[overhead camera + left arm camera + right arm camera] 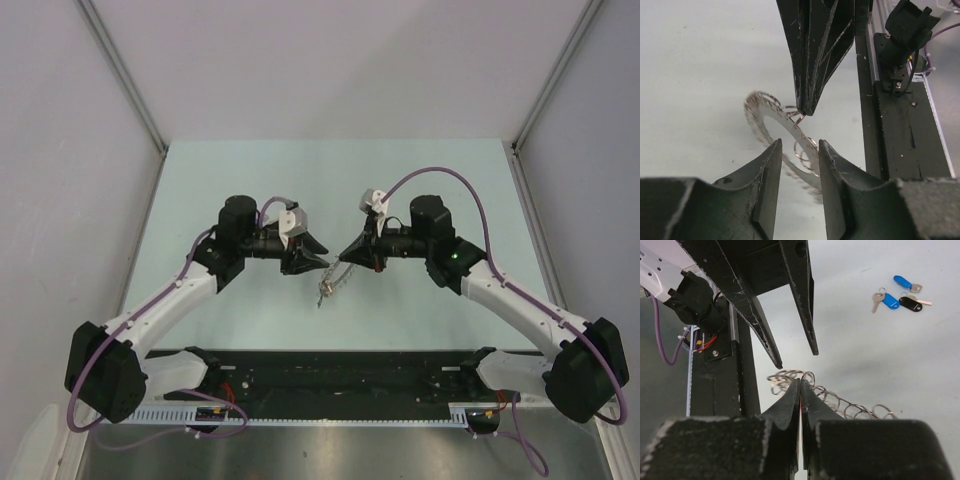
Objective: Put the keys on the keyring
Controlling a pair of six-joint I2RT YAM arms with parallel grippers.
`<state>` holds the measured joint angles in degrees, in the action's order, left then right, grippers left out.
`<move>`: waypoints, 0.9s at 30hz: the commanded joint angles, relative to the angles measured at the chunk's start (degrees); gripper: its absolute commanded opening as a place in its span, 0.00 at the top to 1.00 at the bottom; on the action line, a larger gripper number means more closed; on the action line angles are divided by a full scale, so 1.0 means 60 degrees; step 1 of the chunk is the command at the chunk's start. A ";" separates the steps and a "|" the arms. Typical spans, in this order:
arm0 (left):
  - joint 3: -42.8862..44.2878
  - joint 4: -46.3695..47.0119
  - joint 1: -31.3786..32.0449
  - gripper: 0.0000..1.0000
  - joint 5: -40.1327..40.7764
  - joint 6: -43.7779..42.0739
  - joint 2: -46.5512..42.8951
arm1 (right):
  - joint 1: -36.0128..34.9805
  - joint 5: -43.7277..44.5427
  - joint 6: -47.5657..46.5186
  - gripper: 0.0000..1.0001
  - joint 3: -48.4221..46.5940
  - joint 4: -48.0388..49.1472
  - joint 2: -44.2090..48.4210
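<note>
Though unseen overhead, keys [897, 295] show at right wrist, keyring [782, 116] pinched.

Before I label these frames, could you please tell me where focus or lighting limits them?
Top external: even light, but the keyring is too small to resolve. Left wrist: its near edge blurs inside the left gripper. Right wrist: the keys are sharp; the right gripper is dark.

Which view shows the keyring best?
Left wrist: the keyring shows its flat band and wire loops plainly, running between the left fingers. Right wrist gives only an edge-on row of loops; top external, just a tiny glint.
</note>
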<state>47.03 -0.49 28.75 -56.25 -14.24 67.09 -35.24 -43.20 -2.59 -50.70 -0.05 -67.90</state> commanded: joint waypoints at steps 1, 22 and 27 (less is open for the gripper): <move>0.0483 -0.0035 0.0159 0.60 -0.0410 -0.0425 0.0054 | -0.0117 -0.0373 -0.0154 1.00 -0.0340 0.0683 -0.0007; 0.0688 -0.0328 0.0686 1.00 -0.0323 -0.0600 0.0391 | -0.0351 -0.0140 -0.0271 1.00 -0.0354 0.0464 -0.0109; 0.0921 -0.1351 0.0686 1.00 0.0993 -0.0995 0.0025 | -0.0234 0.0943 -0.0096 0.95 -0.0340 0.0053 -0.0066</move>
<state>48.84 -4.58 32.08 -54.37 -16.93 69.95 -36.95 -43.00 -3.22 -50.70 -0.58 -68.49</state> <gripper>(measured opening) 0.008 0.009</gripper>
